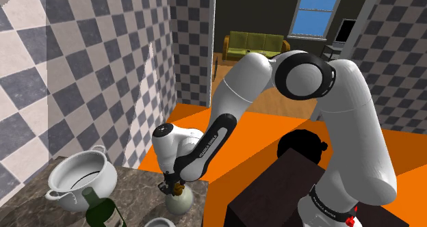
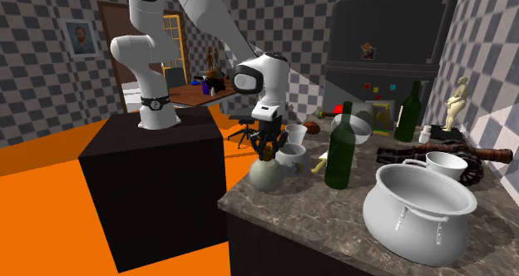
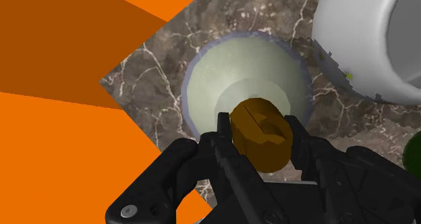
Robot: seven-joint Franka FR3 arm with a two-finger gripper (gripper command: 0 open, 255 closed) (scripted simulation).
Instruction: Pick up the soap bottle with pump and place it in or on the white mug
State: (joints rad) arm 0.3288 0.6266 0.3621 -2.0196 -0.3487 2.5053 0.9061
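In the shoulder view my gripper (image 1: pixel 172 187) is down on the brown pump of the soap bottle (image 1: pixel 179 202); the bottle sits on the stone counter (image 1: pixel 137 184), to the shoulder view's right of a big white pot (image 1: pixel 79 180). In the second exterior view the white mug (image 2: pixel 291 156) stands just behind the bottle. In the wrist view both fingers (image 3: pixel 221 143) squeeze the pump.

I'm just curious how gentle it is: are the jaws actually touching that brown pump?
Touching. In the wrist view both jaws press against the sides of the brown pump, with no gap showing on either side.
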